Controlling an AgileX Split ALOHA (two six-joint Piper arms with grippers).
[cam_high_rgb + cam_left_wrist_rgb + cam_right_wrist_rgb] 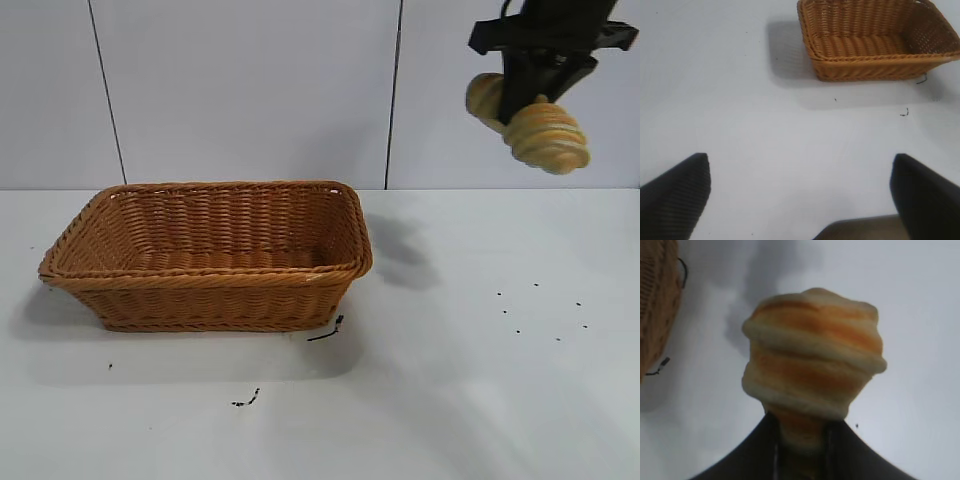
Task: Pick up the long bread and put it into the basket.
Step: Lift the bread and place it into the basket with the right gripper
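White desk (480, 400) filled most of the room, with a pale wall behind it. On the desk sat the basket (210, 260), at about 9 o'clock in the outside view, and nothing lay in it yet.

High up at 1 o'clock, the right hand (535, 85) was squeezed tight on the bread (530, 125). The bread hung in the air, well apart from the basket and far above the desk. The hand gripped it near the middle, so both ends stuck out. In the right wrist view the bread (812, 365) poked out past the black fingers (747, 452).

The left hand (800, 195) was spread wide and held nothing, waiting over bare desk with the basket (875, 65) farther off.

To do this step well, I think the right hand should carry the bread toward 9 o'clock until it is over the middle of the basket. Then it should go down low before letting go, so the bread does not bounce out.
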